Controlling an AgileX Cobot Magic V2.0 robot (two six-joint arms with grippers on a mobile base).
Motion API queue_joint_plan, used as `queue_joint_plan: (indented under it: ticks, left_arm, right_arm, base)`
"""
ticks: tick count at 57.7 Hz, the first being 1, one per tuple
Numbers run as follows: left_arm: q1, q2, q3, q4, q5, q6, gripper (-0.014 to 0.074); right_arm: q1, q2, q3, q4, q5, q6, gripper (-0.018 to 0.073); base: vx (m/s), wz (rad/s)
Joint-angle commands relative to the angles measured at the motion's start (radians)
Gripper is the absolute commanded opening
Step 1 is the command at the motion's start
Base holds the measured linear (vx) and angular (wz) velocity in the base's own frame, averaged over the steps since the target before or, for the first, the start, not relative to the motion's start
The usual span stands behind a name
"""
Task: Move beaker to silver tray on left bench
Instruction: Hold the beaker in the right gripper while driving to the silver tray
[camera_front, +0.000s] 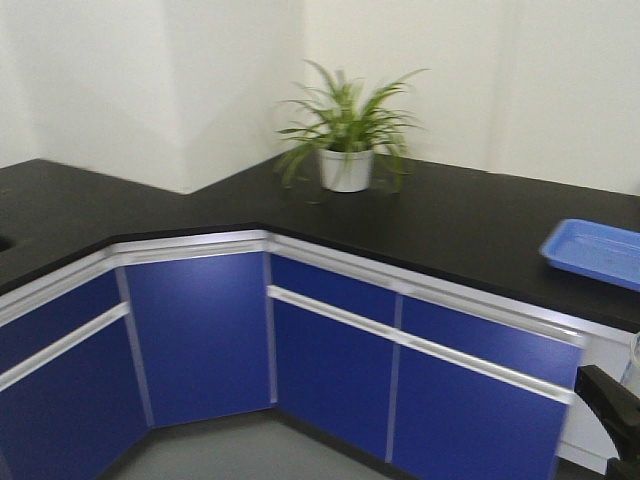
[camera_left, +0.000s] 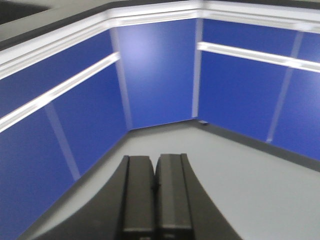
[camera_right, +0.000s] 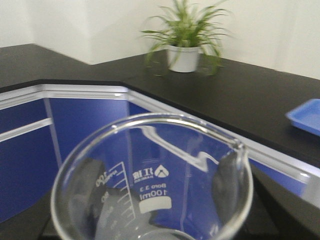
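The beaker (camera_right: 151, 177) sat in the right gripper (camera_right: 160, 190), held up in the air in front of the cabinets and not resting on any surface. Its dark fingers (camera_right: 225, 185) showed through the clear glass on either side, pinching the walls from outside. The beaker stood upright with its round rim and pouring lip towards the wrist camera, and a printed scale with a 100 ml mark was readable on the far wall. In the front view only a black piece of that arm (camera_front: 608, 405) reached in at the lower right corner. A pale glassy sliver above it was probably the beaker, though it was too close to the edge to be sure. The left gripper (camera_left: 155, 200) hung low over the grey floor (camera_left: 250, 180), facing the blue cabinet fronts (camera_left: 160, 70), with its two fingers pressed together and nothing between them. The black countertop (camera_front: 450, 215) bent round an inner corner, and the left bench (camera_front: 60, 205) ran off to the left. A potted plant (camera_front: 345, 150) stood near the wall, and a blue tray (camera_front: 595, 250) lay well apart from it at the right edge.
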Motion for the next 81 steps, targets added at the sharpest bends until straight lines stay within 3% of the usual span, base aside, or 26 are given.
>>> queue_joint_plan:
  ticks: [1, 42, 81]
  left_arm:
    - [-0.006, -0.016, 0.028, -0.002, -0.078, -0.001, 0.0001]
    - [-0.006, -0.016, 0.028, -0.002, -0.078, -0.001, 0.0001]
    - [-0.006, -0.016, 0.028, -0.002, -0.078, -0.001, 0.0001]
  right_arm:
    - [-0.004, -0.006, -0.03, -0.015, -0.023, -0.008, -0.0007]
    - [-0.004, -0.006, -0.03, -0.015, -0.023, -0.008, -0.0007]
    - [-0.004, -0.006, -0.03, -0.015, -0.023, -0.008, -0.0007]
  base:
    - [-0.23, 0.69]
    - [-0.16, 0.72]
    - [0.06, 0.51]
